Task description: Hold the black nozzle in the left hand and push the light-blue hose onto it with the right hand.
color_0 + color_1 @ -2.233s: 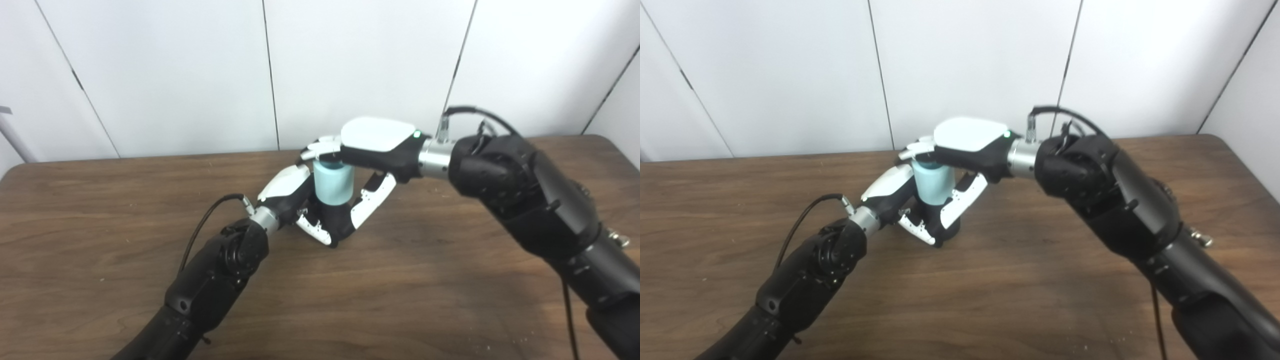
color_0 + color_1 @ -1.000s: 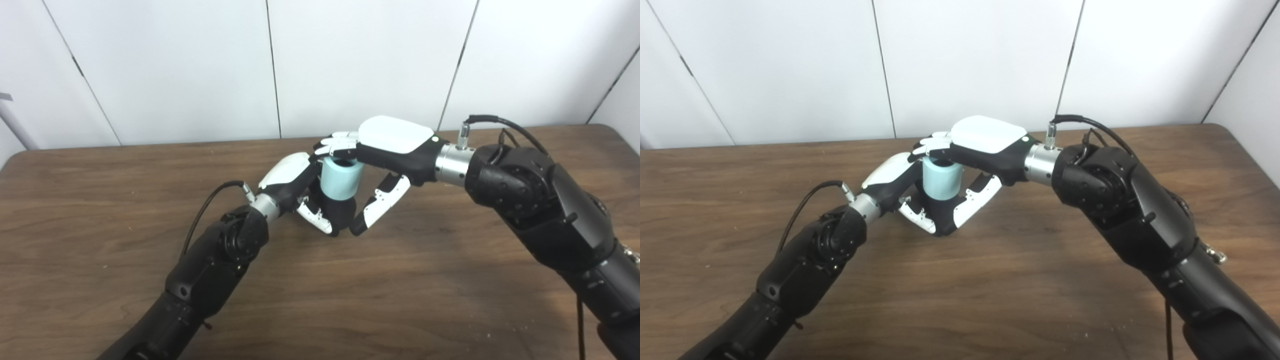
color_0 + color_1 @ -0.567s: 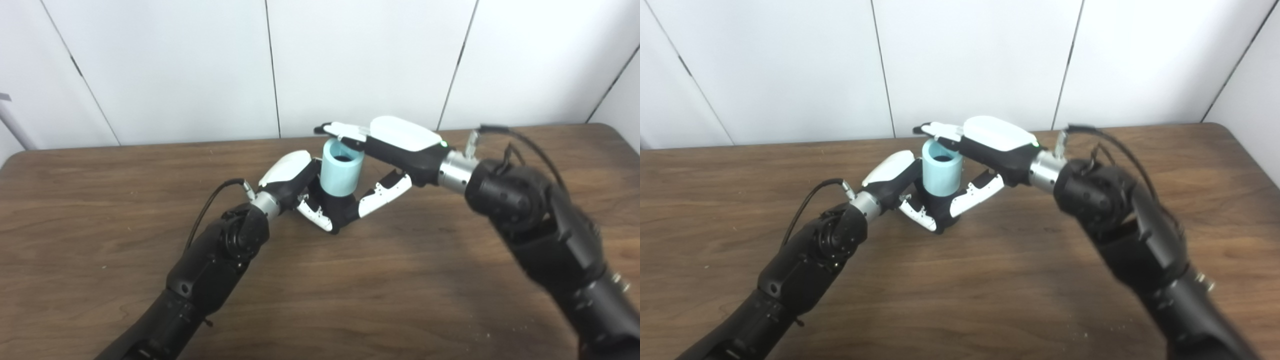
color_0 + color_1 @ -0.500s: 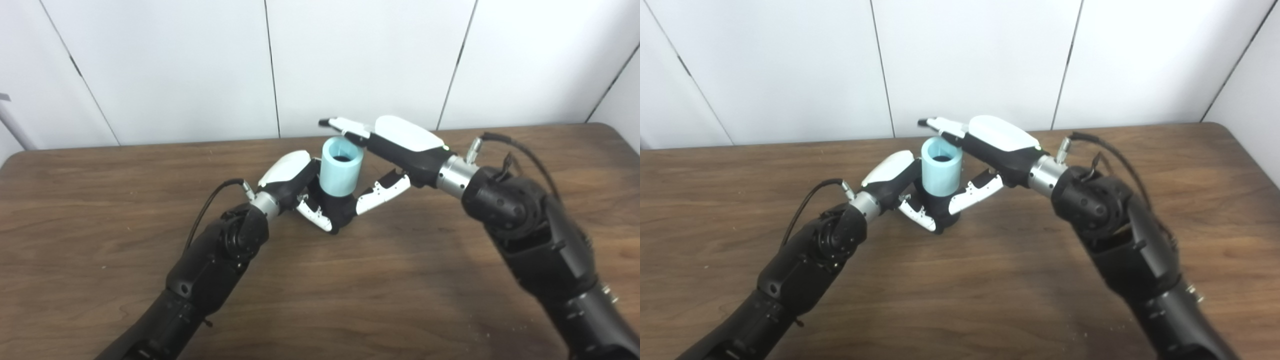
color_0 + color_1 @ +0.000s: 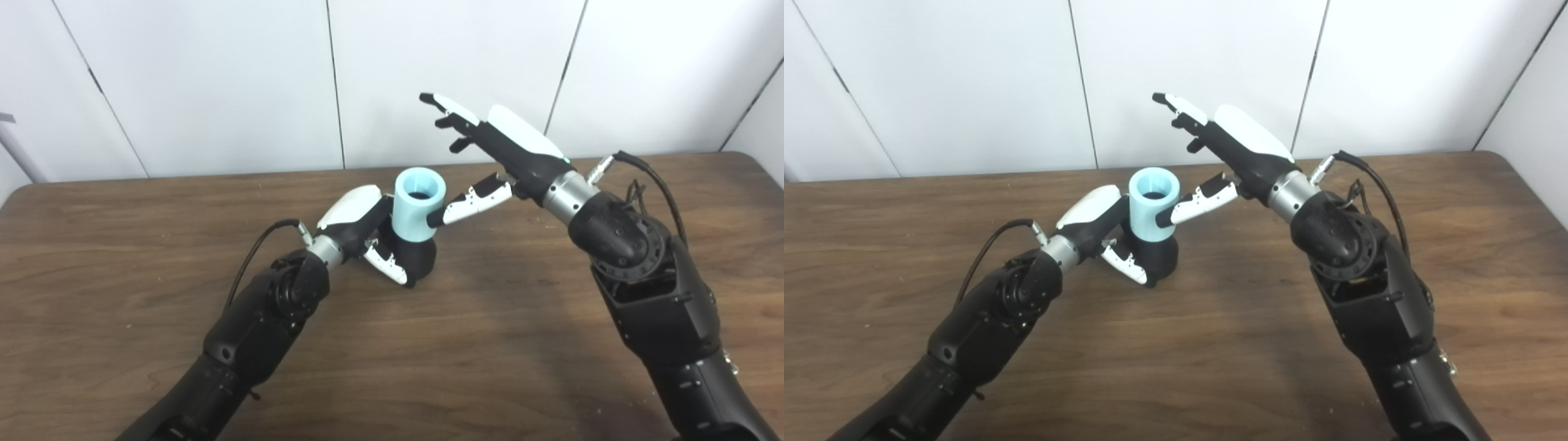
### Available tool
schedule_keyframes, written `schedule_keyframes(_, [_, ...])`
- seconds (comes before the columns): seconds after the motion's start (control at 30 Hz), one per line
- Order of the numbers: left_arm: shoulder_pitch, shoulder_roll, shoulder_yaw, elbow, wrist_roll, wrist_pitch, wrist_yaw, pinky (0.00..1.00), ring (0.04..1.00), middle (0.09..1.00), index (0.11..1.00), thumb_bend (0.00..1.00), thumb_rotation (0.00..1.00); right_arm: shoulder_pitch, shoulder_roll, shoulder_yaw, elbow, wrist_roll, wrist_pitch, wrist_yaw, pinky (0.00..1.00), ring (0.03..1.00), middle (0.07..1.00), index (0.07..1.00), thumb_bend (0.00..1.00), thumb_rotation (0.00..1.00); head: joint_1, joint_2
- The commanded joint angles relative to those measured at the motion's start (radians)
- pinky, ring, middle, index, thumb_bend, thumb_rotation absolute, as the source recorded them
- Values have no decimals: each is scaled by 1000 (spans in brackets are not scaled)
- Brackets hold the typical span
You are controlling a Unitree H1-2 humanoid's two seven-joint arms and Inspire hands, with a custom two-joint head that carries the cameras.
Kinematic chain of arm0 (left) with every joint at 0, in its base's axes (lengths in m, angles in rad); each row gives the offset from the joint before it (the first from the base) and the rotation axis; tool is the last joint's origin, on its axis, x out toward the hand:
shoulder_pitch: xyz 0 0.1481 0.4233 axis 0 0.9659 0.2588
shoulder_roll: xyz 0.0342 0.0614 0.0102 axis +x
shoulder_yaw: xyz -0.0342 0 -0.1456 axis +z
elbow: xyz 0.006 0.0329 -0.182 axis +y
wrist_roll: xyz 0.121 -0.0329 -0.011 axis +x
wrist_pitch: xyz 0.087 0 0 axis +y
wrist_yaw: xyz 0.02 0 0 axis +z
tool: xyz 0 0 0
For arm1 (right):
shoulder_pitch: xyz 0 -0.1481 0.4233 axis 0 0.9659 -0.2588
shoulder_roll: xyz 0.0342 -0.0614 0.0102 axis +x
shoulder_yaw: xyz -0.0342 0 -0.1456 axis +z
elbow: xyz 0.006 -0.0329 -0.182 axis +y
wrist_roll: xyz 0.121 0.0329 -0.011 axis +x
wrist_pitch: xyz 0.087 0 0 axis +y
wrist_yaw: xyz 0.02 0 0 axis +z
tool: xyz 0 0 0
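A short light-blue hose (image 5: 416, 205) stands upright, seated on top of the black nozzle (image 5: 419, 262), with its round open end facing up. My left hand (image 5: 367, 236) is shut on the black nozzle near the table's middle, low over the wood. My right hand (image 5: 490, 150) hangs open above and to the right of the hose, its fingers (image 5: 1176, 110) spread and pointing up-left. Only its thumb tip reaches near the hose's side; whether it touches cannot be made out.
The brown wooden table (image 5: 122, 294) stretches to both sides and toward me. White wall panels (image 5: 214, 79) stand behind its far edge. A black cable (image 5: 257, 260) loops off my left wrist and another (image 5: 643, 171) off my right wrist.
My right hand has lifted up and away to the right. The hose stays on the nozzle in my left hand.
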State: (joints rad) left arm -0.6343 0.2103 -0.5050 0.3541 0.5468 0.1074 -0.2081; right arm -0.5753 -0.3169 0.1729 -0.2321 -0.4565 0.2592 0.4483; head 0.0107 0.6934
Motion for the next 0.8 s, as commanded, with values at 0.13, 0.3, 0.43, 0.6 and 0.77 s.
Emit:
schedule_keyframes(0.13, [68,34,-36,76,16,65,-103,576,553,514,468,523,0,18,-39,-22,-63,49,9,0,764,909,1000,1000,843,227,6,-4])
schedule_keyframes(0.3, [70,40,-29,59,5,80,-118,568,573,509,475,524,0,68,-80,-36,-83,101,38,32,815,959,1000,1000,933,255,11,-8])
schedule_keyframes(0.43, [72,43,-10,29,-21,104,-145,648,715,684,664,801,74,94,-86,-45,-103,130,88,39,828,978,1000,1000,959,271,15,-7])
schedule_keyframes(0.6, [70,53,-17,18,-5,107,-153,789,840,807,788,902,130,119,-67,-45,-128,144,133,21,821,981,1000,1000,960,283,13,-9])
schedule_keyframes(0.77, [77,66,-11,-13,14,151,-153,976,946,925,906,932,197,162,-38,-68,-140,168,119,-16,805,977,1000,1000,966,309,30,-9])
